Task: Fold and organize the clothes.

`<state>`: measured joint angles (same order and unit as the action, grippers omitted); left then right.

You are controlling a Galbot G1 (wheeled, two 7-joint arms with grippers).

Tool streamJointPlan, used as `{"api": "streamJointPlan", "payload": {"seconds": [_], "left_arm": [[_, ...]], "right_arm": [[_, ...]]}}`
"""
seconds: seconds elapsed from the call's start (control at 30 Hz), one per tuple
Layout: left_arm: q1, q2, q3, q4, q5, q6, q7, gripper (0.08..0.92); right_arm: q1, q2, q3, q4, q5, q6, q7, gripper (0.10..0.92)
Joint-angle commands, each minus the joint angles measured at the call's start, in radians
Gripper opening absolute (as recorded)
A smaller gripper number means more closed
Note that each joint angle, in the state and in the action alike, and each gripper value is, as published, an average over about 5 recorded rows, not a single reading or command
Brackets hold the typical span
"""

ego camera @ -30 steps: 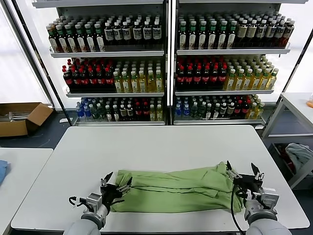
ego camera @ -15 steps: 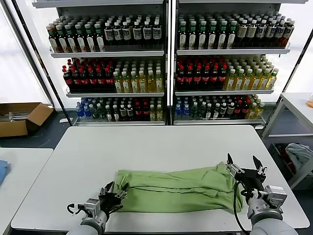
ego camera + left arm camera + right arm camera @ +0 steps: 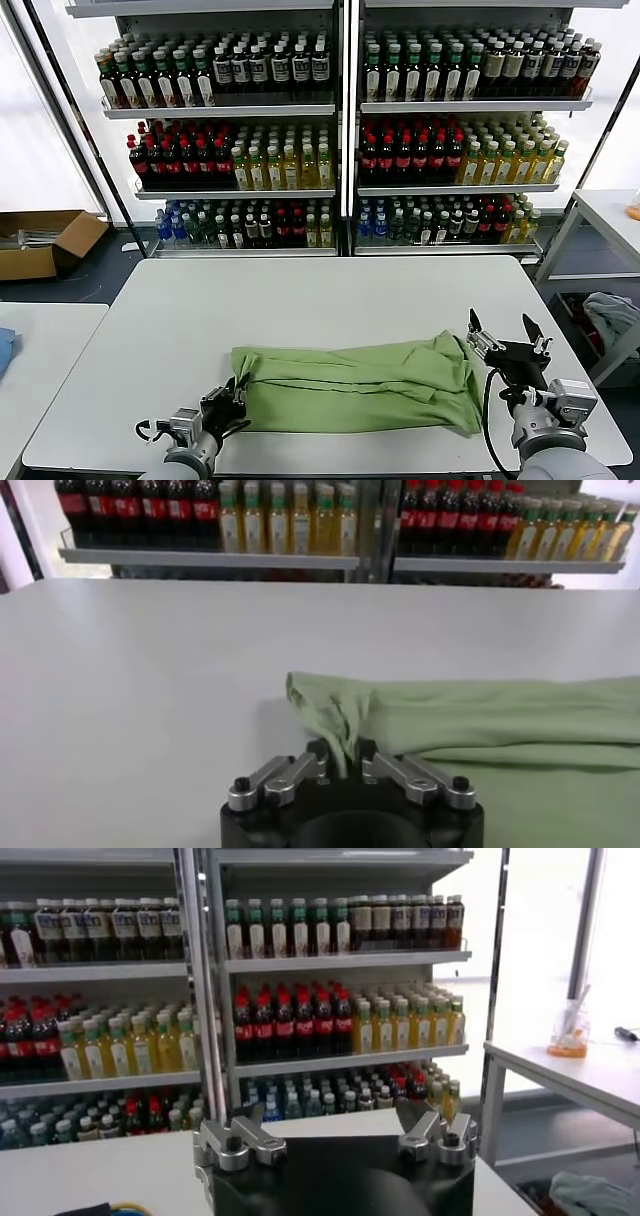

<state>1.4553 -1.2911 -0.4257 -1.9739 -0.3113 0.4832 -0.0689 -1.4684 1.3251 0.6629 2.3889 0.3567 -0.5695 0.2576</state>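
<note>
A light green soft shirt [image 3: 360,388] lies folded lengthwise on the white rectangular table [image 3: 300,300]. The left gripper [image 3: 232,405] has its jaws closed on the shirt's left edge. The right gripper [image 3: 505,342] hangs raised beside the shirt's right end, jaws spread, nothing between them.

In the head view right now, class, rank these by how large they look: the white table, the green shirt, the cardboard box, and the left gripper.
1. White table
2. Green shirt
3. Cardboard box, though it sits farther from the camera, so its true size is unsure
4. Left gripper, shut on the shirt's left edge
</note>
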Motion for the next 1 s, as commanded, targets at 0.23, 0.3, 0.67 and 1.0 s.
{"api": "streamJointPlan", "payload": {"seconds": [0.23, 0.3, 0.67, 1.0], "left_arm": [[-0.019, 0.084, -0.174, -0.034, -0.031, -0.05, 0.011, 0.097], [-0.023, 0.155, -0.263, -0.04, -0.066, -0.05, 0.016, 0.097], [-0.022, 0.604, -0.74, 0.217, -0.13, -0.082, 0.084, 0.097], [-0.015, 0.397, -0.456, 0.045, -0.02, -0.064, 0.092, 0.097]], "right_arm": [[0.018, -0.008, 0.002, 0.002, 0.012, -0.001, 0.003, 0.823], [0.025, -0.012, 0.003, 0.0, 0.017, -0.002, 0.004, 0.823], [0.062, -0.014, -0.02, -0.025, 0.026, -0.003, 0.008, 0.823], [0.037, -0.006, -0.023, -0.012, 0.021, 0.003, 0.008, 0.823]]}}
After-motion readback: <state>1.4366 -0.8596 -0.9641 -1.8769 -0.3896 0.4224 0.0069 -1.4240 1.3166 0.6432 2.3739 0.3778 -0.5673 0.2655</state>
